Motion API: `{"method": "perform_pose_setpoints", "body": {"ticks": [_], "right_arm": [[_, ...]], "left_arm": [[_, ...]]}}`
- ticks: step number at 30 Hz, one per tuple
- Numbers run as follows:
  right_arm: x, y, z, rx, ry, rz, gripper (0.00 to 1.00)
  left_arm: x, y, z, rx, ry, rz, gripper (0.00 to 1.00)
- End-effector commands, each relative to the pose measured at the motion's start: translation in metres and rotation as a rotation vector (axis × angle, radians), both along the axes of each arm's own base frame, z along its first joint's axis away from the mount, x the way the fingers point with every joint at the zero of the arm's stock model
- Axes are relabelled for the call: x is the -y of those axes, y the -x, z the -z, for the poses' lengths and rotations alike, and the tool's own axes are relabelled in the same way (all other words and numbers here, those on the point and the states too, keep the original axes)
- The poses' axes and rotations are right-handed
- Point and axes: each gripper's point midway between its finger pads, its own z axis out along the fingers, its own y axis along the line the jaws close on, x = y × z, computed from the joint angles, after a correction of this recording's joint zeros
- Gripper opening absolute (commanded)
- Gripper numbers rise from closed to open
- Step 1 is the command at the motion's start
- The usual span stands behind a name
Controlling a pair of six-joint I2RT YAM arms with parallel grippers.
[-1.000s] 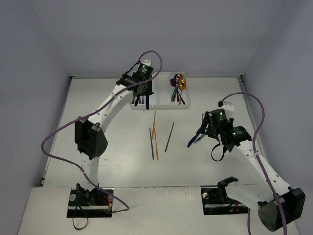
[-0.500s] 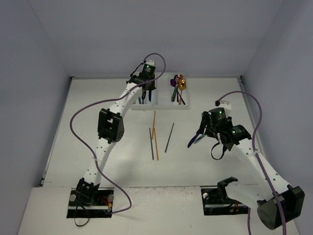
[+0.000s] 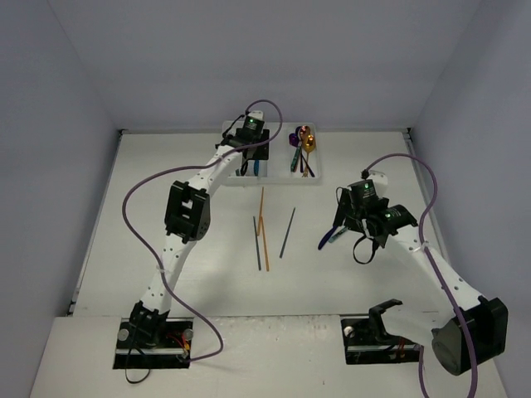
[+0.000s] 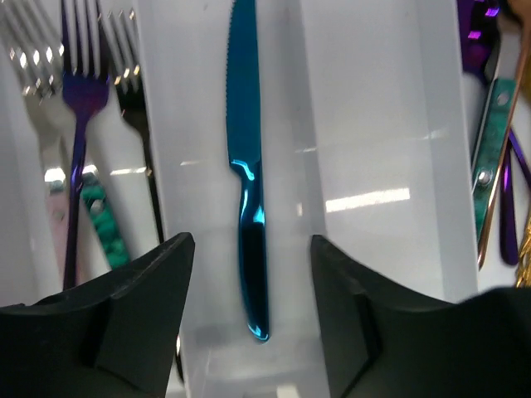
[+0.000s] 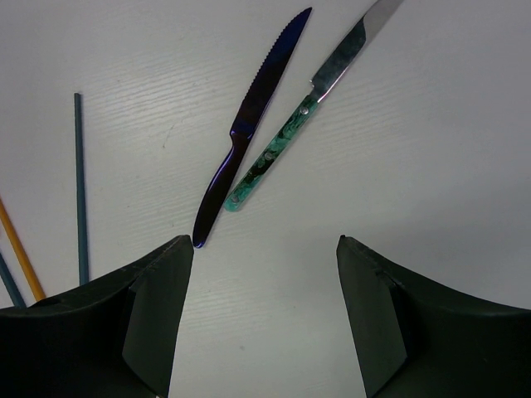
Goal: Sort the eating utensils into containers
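The surface (image 3: 166, 249) carries the white tray (image 3: 278, 162) at its far edge. The left tool (image 4: 249, 249) hangs over the tray with its fingers apart and released. A blue knife (image 4: 243, 124) lies free in the compartment beside the forks (image 4: 79, 91). The right tool (image 5: 264, 249) is also spread and empty. It hovers toward the surface's right edge over two knives lying just beside each other — one purple knife (image 5: 253, 116), one teal-handled knife (image 5: 278, 145).

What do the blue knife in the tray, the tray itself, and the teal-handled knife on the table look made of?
Blue knife: likely metal with a mirror-glossy blue coating, sharp highlights. Tray: white, slightly translucent plastic, soft glare. Teal-handled knife: polished steel-looking blade, marbled handle, probably resin, riveted.
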Motion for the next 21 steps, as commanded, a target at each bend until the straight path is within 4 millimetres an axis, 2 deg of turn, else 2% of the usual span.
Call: {"method": "perform_pose_setpoints", "body": {"ticks": [1, 4, 8, 13, 15, 17, 21], "right_arm": [[0.006, -0.021, -0.006, 0.027, -0.013, 0.118, 0.67], [0.018, -0.028, 0.005, -0.005, 0.002, 0.185, 0.67], [0.037, -0.036, 0.022, -0.055, 0.001, 0.284, 0.67], [0.046, -0.049, 0.038, -0.092, -0.029, 0.349, 0.65], [0.043, -0.057, 0.047, -0.108, -0.051, 0.359, 0.64], [0.039, -0.062, 0.054, -0.120, -0.071, 0.362, 0.64], [0.036, -0.069, 0.070, -0.148, -0.075, 0.376, 0.63]], "left_arm": [[-0.007, 0.017, -0.143, 0.198, 0.088, 0.018, 0.59], [-0.021, 0.057, -0.169, 0.164, 0.077, 0.036, 0.59], [-0.035, 0.110, -0.184, 0.121, 0.075, 0.065, 0.59], [-0.057, 0.180, -0.181, 0.044, 0.093, 0.100, 0.59], [-0.066, 0.209, -0.193, 0.048, 0.113, 0.119, 0.59], [-0.075, 0.238, -0.175, -0.010, 0.107, 0.132, 0.59], [-0.093, 0.284, -0.175, -0.026, 0.123, 0.147, 0.59]]}}
